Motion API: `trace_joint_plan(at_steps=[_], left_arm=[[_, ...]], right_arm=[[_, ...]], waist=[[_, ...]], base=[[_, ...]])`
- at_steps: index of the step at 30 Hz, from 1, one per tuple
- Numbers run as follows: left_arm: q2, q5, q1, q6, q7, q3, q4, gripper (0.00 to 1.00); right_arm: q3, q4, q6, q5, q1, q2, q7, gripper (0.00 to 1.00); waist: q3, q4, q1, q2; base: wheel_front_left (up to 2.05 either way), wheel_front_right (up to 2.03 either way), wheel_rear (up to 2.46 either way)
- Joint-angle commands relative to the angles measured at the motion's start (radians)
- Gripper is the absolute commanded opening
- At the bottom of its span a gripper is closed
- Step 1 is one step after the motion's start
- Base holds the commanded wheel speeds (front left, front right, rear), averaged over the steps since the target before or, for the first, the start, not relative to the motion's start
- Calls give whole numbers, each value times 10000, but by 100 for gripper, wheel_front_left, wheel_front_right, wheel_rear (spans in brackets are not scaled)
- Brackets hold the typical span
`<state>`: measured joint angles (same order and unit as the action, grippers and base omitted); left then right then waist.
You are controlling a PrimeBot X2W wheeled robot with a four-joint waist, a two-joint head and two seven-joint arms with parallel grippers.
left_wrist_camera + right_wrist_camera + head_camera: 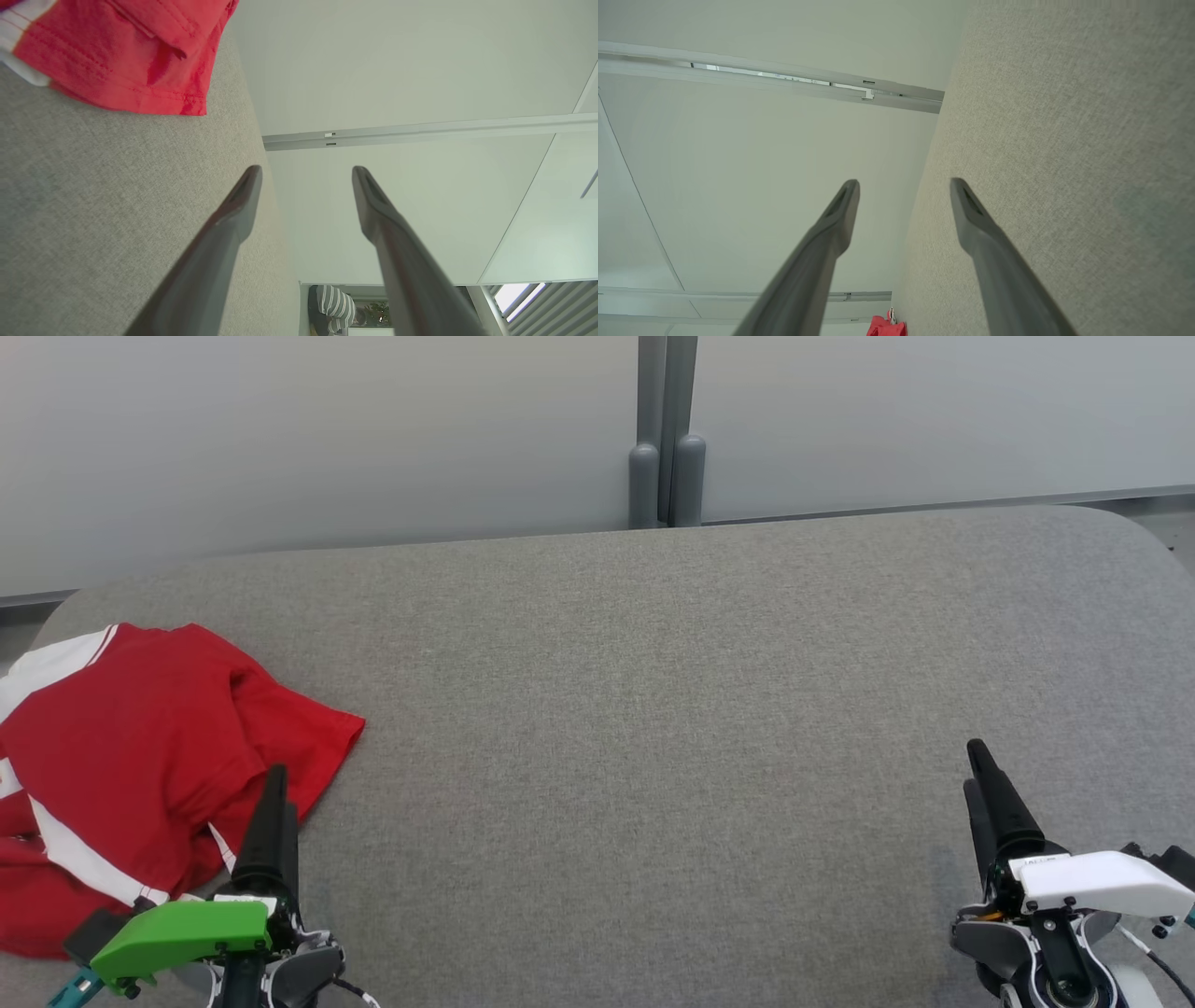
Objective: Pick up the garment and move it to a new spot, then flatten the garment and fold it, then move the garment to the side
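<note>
The garment (140, 747) is a red shirt with white stripes, lying crumpled at the left end of the grey fabric surface (653, 709). Its red hem (131, 56) hangs into the top left of the left wrist view, and it is a small red patch (885, 326) at the bottom of the right wrist view. My left gripper (275, 779) stands at the lower left, right beside the garment's near edge, open (306, 175) with nothing between its fingers. At the lower right my right gripper (976, 761) rests over bare fabric, open (903, 186) and empty.
A pale wall with a grey post (665, 439) runs behind the surface. The surface's rounded far corners sit at the left and right. A person in a striped top (334, 308) is seen far off in the left wrist view.
</note>
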<state>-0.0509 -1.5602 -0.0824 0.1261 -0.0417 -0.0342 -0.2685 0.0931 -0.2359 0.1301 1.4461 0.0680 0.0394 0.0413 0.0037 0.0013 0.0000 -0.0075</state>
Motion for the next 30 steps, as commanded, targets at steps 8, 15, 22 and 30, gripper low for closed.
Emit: trace_joint_plan(at_steps=[8,15,22,30], left_arm=[[-388,1481,-151,28,484,400,45,100],[-514,2983,-151,31,722,454,89,100],[-684,4882,-66,35,980,679,193,100],[-884,6815,-21,40,1282,1021,386,100]], right_arm=[[-160,735,4,-2859,-3,72,-442,100],[-241,1024,4,-4578,-65,78,-678,100],[-314,1278,5,-6357,-153,85,-945,100],[-327,1297,5,-8133,-237,93,-1253,100]], waist=[[-22,36,0,15],[-31,71,0,19],[-40,110,0,23],[-46,148,0,28]], base=[[0,0,0],[0,0,0],[0,0,0],[0,0,0]])
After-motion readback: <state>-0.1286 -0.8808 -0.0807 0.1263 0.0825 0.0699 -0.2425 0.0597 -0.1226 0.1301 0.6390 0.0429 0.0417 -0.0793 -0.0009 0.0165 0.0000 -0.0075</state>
